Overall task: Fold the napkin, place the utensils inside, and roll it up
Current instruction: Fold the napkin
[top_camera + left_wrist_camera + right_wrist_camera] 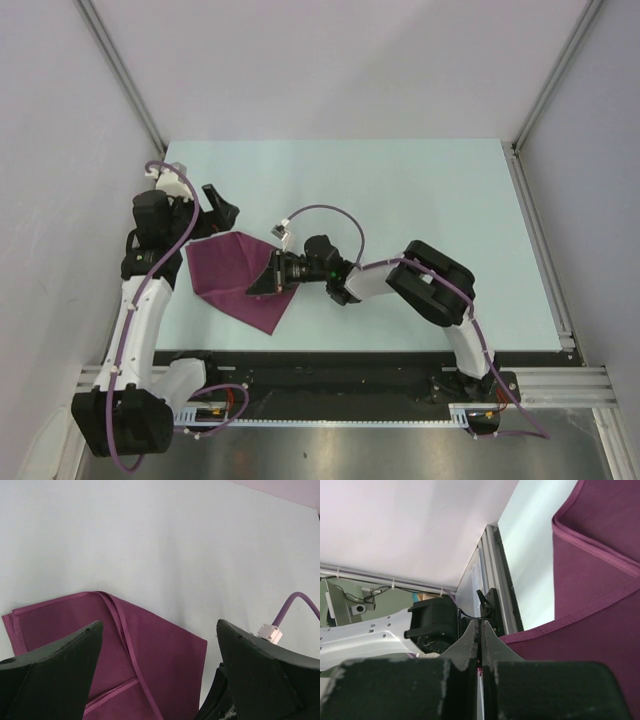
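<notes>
We find no text, label, brand, number or sign that we can read in any of the three views.

The creased square cloth napkin [226, 272] is plain magenta-purple with a faint sheen. The flat table top [420, 200] is pale mint. The smooth enclosure walls [330, 60] are pale lilac-grey.
</notes>
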Robot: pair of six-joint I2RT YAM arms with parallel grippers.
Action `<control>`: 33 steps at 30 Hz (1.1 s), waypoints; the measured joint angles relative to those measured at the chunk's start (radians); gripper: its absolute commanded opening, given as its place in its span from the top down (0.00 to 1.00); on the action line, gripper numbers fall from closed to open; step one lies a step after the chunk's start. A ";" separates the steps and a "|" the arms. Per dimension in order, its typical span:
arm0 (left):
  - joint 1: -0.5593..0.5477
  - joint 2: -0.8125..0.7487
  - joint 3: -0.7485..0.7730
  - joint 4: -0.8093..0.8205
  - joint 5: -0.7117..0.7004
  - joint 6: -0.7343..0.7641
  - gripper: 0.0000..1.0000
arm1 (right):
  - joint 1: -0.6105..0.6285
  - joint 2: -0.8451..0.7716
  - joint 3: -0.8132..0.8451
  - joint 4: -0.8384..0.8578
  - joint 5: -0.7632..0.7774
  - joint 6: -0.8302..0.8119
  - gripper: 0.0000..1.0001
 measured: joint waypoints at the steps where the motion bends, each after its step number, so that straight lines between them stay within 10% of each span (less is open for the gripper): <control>1: -0.001 -0.001 0.000 0.000 0.001 0.000 0.00 | 0.001 0.000 0.000 0.001 0.000 0.001 1.00; 19: -0.014 -0.002 0.000 0.007 0.002 0.000 0.00 | 0.040 0.087 -0.035 -0.053 0.001 -0.026 1.00; 25: -0.017 -0.002 0.000 0.007 0.002 0.000 0.00 | 0.040 0.087 -0.035 -0.063 0.000 -0.039 0.46; 33: -0.018 -0.002 0.000 0.006 0.002 0.000 0.00 | 0.035 -0.011 -0.050 -0.206 -0.008 -0.161 0.38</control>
